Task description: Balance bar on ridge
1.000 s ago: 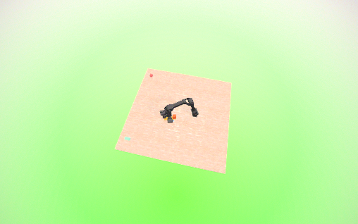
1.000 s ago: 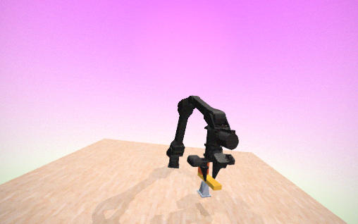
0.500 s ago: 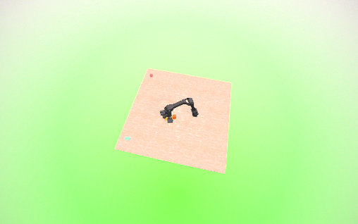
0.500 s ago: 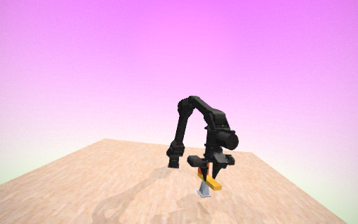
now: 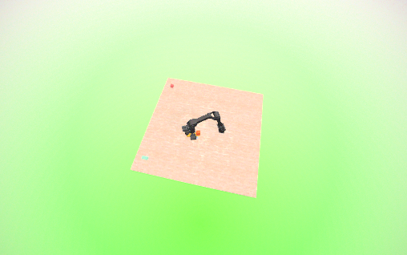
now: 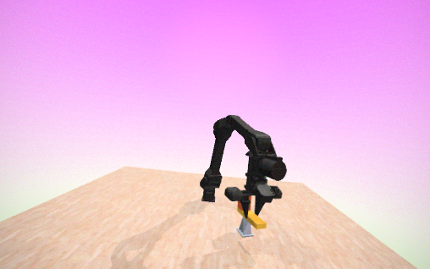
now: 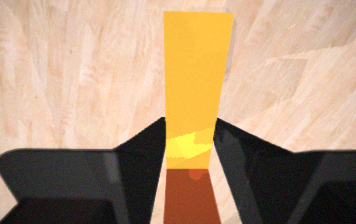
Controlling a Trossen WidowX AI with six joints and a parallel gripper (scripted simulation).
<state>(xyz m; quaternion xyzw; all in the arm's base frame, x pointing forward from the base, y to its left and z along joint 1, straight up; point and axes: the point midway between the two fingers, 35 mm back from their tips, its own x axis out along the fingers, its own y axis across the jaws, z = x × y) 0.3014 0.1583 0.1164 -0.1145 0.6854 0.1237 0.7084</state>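
Note:
The yellow bar [image 5: 189, 135] [image 6: 259, 222] [image 7: 195, 65] carries an orange-red block [image 5: 198, 132] [image 7: 190, 200] at its far end in the exterior view. My gripper [image 6: 251, 216] [image 7: 189, 123] is shut on the bar, one finger on each side, close to the block. The grey ridge [image 6: 245, 228] stands on the table under the bar, its top at or just below the bar's underside; whether they touch I cannot tell. The bar is clear of the table and looks roughly level. The ridge is hidden in the wrist view.
A small red object [image 5: 171, 86] lies near one corner of the table [image 5: 236, 168] [image 6: 127, 190]. A flat teal piece [image 5: 144, 158] lies near another corner. Both are far from the gripper. The arm's shadow falls across the table.

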